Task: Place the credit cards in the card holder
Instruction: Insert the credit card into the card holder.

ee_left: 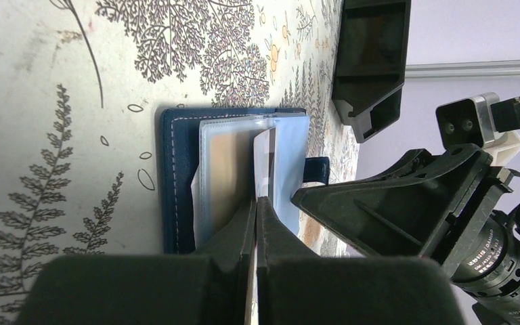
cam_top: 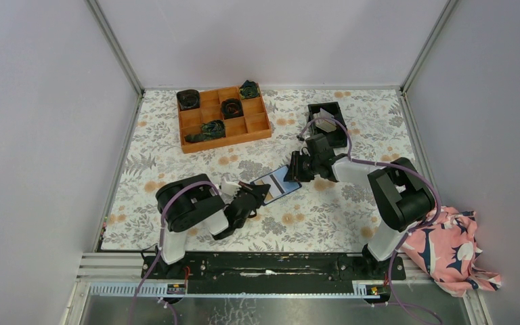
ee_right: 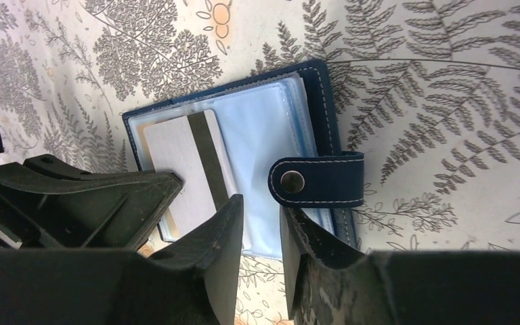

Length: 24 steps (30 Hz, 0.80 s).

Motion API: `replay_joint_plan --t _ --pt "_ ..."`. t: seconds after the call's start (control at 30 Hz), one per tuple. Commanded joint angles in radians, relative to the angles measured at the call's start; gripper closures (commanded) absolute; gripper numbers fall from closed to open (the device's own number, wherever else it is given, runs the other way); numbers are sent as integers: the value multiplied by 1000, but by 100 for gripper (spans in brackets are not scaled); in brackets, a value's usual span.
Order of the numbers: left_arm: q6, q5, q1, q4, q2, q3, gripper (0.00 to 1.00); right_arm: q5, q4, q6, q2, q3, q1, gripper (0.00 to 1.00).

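Here, the left tool [ee_left: 256, 201] pinches a card [ee_left: 264, 159] at the card holder [ee_left: 176, 183].

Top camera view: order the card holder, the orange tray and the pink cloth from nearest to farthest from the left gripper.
1. card holder, right at the left gripper, which holds a credit card.
2. orange tray, back left.
3. pink cloth, far right, off the table.

The right gripper [ee_right: 261, 208] hangs narrowly parted over the open card holder [ee_right: 257, 128] and its silver card [ee_right: 172, 152].
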Motion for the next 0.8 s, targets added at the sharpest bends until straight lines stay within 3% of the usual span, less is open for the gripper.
replay_joint_plan --t 0.0,0.77 --pt "22 24 -8 -196 27 -7 100 86 -49 -32 -47 44 4 66" --pt "17 26 -7 -229 25 2 100 258 -89 -82 -33 98 -4 66"
